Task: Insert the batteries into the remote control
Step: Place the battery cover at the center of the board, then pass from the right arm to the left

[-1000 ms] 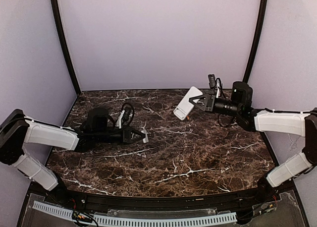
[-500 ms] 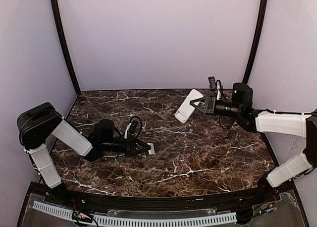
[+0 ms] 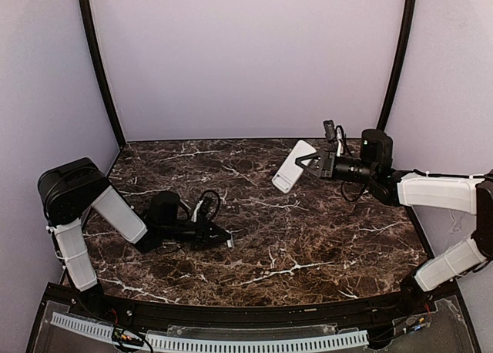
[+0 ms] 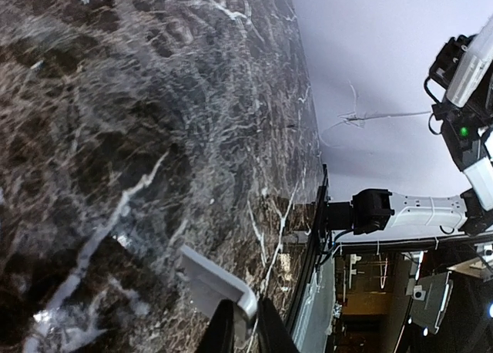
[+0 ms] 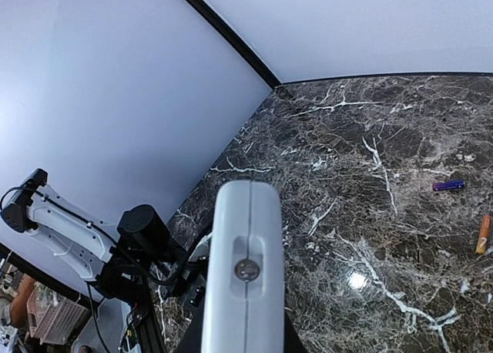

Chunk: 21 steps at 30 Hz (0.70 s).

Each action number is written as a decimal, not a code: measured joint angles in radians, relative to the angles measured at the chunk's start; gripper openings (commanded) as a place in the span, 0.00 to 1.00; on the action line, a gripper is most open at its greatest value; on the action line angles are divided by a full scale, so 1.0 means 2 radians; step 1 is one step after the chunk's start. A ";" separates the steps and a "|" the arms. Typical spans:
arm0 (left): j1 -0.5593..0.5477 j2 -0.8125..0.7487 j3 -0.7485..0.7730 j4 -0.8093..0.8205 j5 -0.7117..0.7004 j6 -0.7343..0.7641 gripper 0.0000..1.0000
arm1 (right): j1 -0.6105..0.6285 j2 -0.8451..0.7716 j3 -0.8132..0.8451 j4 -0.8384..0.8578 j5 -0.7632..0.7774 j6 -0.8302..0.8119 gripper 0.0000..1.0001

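Right gripper [image 3: 310,162] grips the remote control [image 3: 293,166] and holds it aloft over the far right of the marble table [image 3: 308,245], its long axis slanting towards the near left. The blue battery [image 5: 448,185] and orange battery [image 5: 483,233] lie loose on the marble on its far side, much nearer the right arm. Left gripper [image 3: 226,240], low at near left, pinches a white cover plate [image 4: 212,280].
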 measured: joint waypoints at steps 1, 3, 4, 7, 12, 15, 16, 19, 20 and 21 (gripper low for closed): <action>0.001 0.000 0.000 -0.008 -0.002 0.002 0.15 | 0.000 0.000 0.000 0.000 0.000 0.000 0.00; 0.005 0.000 0.000 -0.023 -0.006 0.003 0.22 | 0.000 -0.001 0.000 0.000 0.000 -0.001 0.00; 0.007 0.000 0.000 -0.029 -0.008 0.004 0.25 | 0.000 -0.002 0.000 0.000 0.000 -0.001 0.00; 0.017 0.000 -0.006 -0.037 -0.011 0.006 0.39 | 0.000 -0.002 0.000 0.000 0.000 -0.001 0.00; 0.035 -0.025 -0.023 -0.062 -0.023 0.013 0.60 | 0.000 -0.007 -0.001 -0.008 0.002 -0.005 0.00; 0.041 -0.066 -0.022 -0.120 -0.045 0.035 0.69 | 0.000 -0.014 -0.002 -0.014 0.003 -0.008 0.00; 0.041 -0.087 -0.021 -0.152 -0.058 0.049 0.74 | 0.000 -0.016 -0.002 -0.017 0.004 -0.010 0.00; 0.041 -0.140 0.001 -0.249 -0.101 0.099 0.80 | -0.003 -0.019 -0.006 -0.019 0.008 -0.011 0.00; 0.041 -0.154 0.008 -0.272 -0.113 0.115 0.81 | -0.006 -0.019 -0.009 -0.019 0.009 -0.011 0.00; 0.041 -0.173 0.020 -0.300 -0.128 0.136 0.82 | -0.009 -0.020 -0.012 -0.018 0.009 -0.010 0.00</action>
